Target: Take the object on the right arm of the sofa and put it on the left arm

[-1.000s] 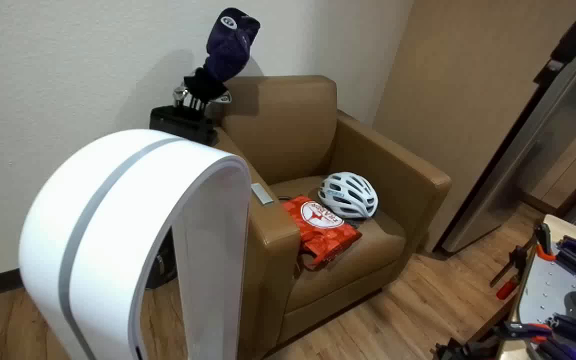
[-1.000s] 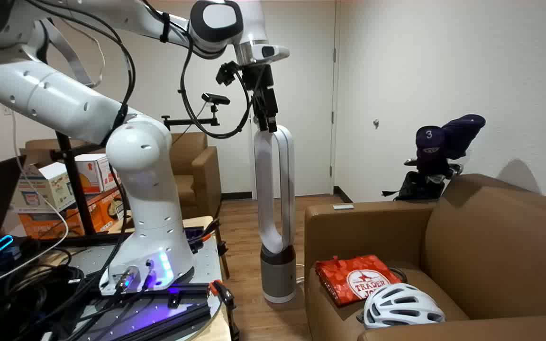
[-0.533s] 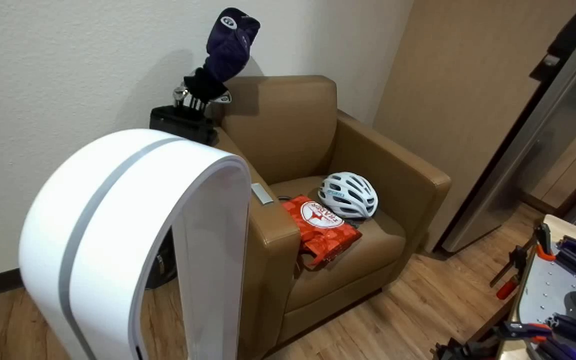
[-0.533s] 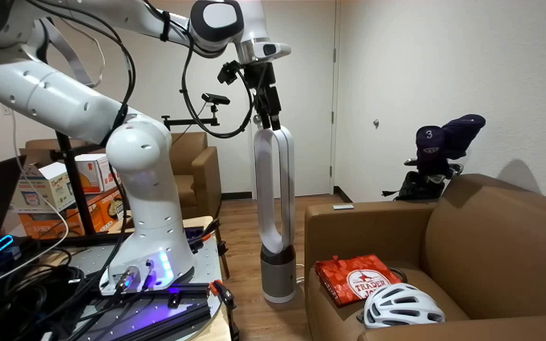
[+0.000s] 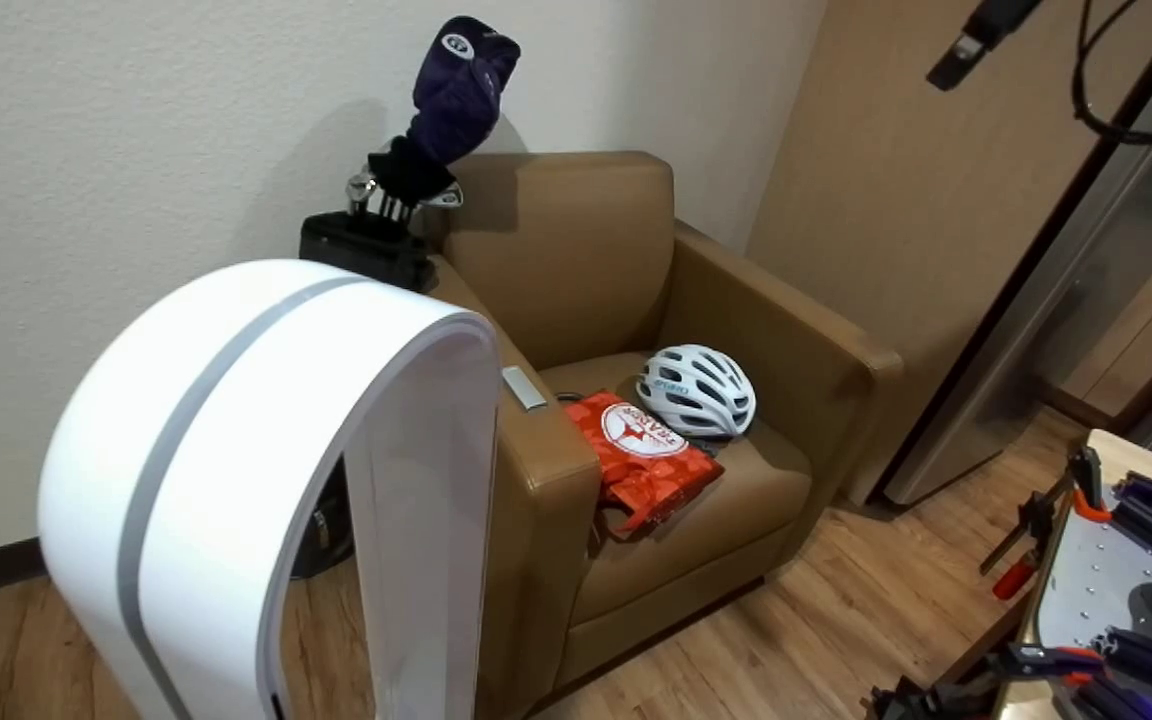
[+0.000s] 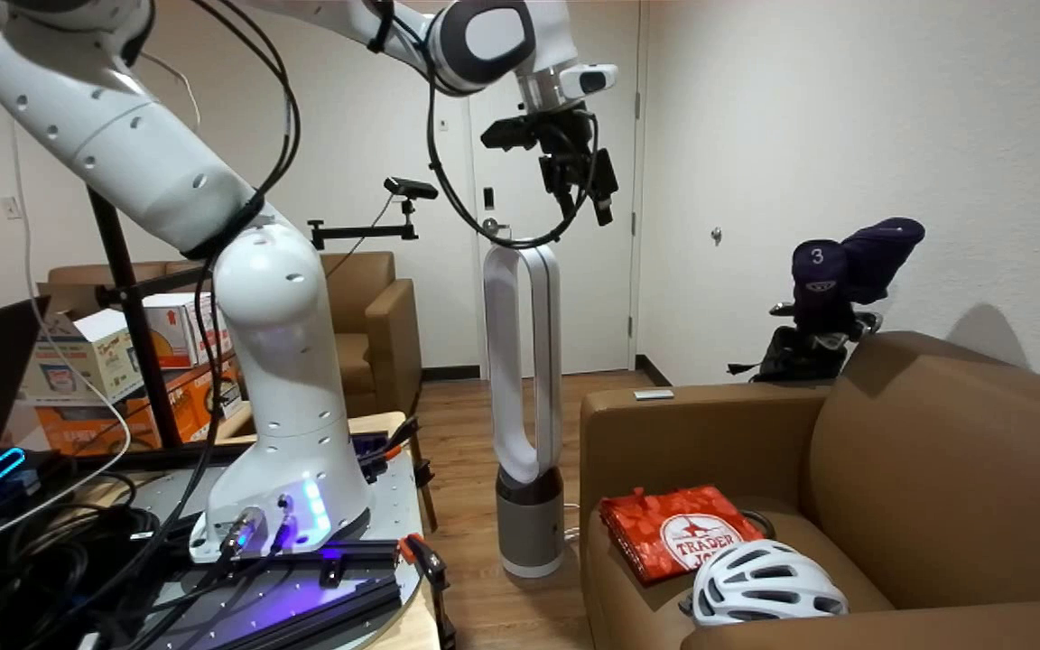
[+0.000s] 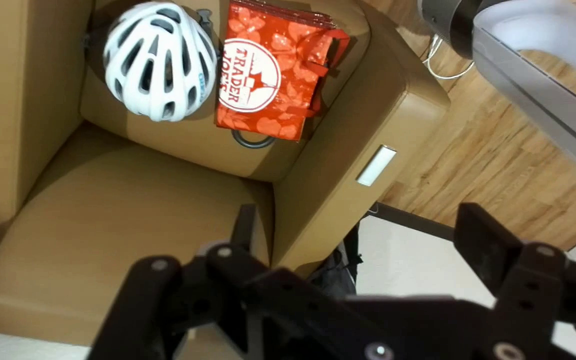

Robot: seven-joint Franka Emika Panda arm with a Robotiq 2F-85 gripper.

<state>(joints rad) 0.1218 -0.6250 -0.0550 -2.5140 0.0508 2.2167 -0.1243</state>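
The object (image 5: 524, 388), a small flat whitish rectangle, lies on the flat top of an arm of the brown sofa (image 5: 566, 250), the arm beside the golf bag. The object (image 6: 654, 394) shows near that arm's front end, and it also shows in the wrist view (image 7: 376, 166), beyond the fingertips. My gripper (image 6: 585, 215) is in the air, well above and to the left of the object in this exterior view. In the wrist view the gripper (image 7: 358, 220) has its fingers wide apart with nothing between them. One finger shows at the top right of an exterior view (image 5: 956, 62).
A white-and-black helmet (image 5: 696, 390) and an orange-red packet (image 5: 641, 445) lie on the seat. A tall white loop fan (image 6: 524, 361) stands beside the sofa arm, below my gripper. A golf bag (image 5: 366, 245) stands behind that arm. The robot's table (image 6: 394, 578) is opposite.
My arm has swung toward the sofa, and the gripper has moved right and slightly up in an exterior view. The gripper has turned and its fingers are still wide apart. The object has not moved.
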